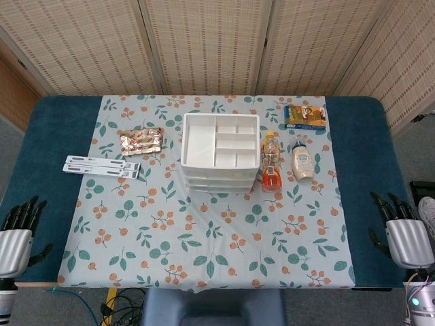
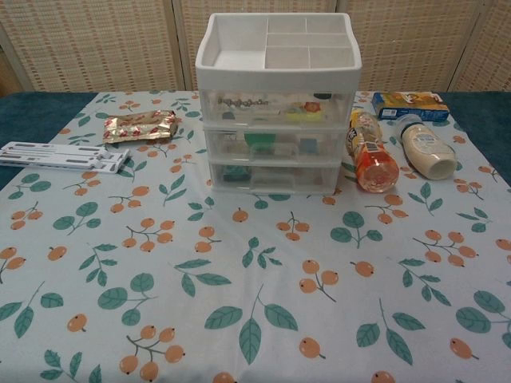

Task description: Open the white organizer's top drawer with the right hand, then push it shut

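Note:
The white organizer (image 1: 219, 151) (image 2: 276, 104) stands at the middle of the table, with a divided tray on top and three clear drawers facing me. Its top drawer (image 2: 275, 108) sits flush with the frame, closed. My right hand (image 1: 404, 231) rests near the table's front right corner, far from the organizer, fingers apart and holding nothing. My left hand (image 1: 18, 232) lies at the front left corner, fingers also spread and empty. Neither hand shows in the chest view.
An orange drink bottle (image 1: 270, 161) (image 2: 372, 152) and a white bottle (image 1: 302, 161) (image 2: 426, 149) lie right of the organizer. A blue-yellow box (image 1: 304, 116) (image 2: 409, 104) sits behind them. A foil snack pack (image 1: 141, 141) (image 2: 140, 126) and white strips (image 1: 102, 166) (image 2: 60, 155) lie left.

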Tool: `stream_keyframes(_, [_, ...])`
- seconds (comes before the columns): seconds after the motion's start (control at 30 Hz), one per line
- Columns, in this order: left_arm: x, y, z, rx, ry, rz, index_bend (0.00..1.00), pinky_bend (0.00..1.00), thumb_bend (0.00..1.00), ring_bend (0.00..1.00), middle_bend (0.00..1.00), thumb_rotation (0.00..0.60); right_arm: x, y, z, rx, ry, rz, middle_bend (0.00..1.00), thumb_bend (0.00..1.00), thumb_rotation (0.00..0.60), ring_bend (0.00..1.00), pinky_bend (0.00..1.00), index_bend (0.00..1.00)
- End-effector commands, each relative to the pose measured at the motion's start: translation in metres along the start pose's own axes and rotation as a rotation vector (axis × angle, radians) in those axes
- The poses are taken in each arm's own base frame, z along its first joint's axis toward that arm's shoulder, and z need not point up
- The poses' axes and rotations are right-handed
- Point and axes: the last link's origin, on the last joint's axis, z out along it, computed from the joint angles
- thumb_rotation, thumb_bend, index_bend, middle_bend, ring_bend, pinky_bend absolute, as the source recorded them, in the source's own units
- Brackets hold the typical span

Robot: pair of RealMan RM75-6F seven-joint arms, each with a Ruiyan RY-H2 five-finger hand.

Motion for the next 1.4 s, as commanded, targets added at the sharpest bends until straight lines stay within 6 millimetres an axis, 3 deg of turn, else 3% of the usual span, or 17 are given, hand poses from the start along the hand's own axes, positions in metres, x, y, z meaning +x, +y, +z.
stream_keyframes(0.03, [0.0, 0.0, 0.0, 0.0, -0.001, 0.003, 0.05, 0.08, 0.21, 0.07, 0.02, 0.6, 0.0, 0.0, 0.0, 0.002, -0.001, 0.0, 0.25, 0.42, 0.6, 0.13, 0.17, 0.07])
stream_keyframes(0.77, [0.006, 0.0, -0.002, -0.016, 0.03, -0.011, 0.05, 0.08, 0.21, 0.07, 0.02, 0.6, 0.008, -0.013, 0.0, 0.038, 0.008, 0.075, 0.25, 0.42, 0.6, 0.14, 0.17, 0.07])
stream_keyframes(1.03, [0.01, -0.003, 0.001, -0.01, 0.045, -0.005, 0.05, 0.08, 0.21, 0.07, 0.02, 0.6, 0.008, -0.036, 0.014, 0.116, -0.026, 0.134, 0.28, 0.42, 0.6, 0.2, 0.24, 0.07])
stream_keyframes(1.23, [0.009, -0.003, 0.002, -0.016, 0.042, -0.01, 0.05, 0.08, 0.21, 0.07, 0.02, 0.6, 0.0, -0.064, 0.028, 0.189, -0.105, 0.238, 0.3, 0.42, 0.6, 0.24, 0.29, 0.07])
stream_keyframes(1.37, [0.008, -0.003, 0.002, -0.013, 0.036, -0.013, 0.05, 0.08, 0.21, 0.07, 0.02, 0.6, -0.003, -0.077, 0.035, 0.22, -0.157, 0.312, 0.33, 0.42, 0.6, 0.3, 0.38, 0.07])
stream_keyframes(1.4, [0.007, -0.004, 0.002, -0.013, 0.034, -0.014, 0.05, 0.08, 0.21, 0.07, 0.02, 0.6, -0.007, -0.091, 0.041, 0.258, -0.204, 0.361, 0.34, 0.42, 0.6, 0.33, 0.42, 0.07])
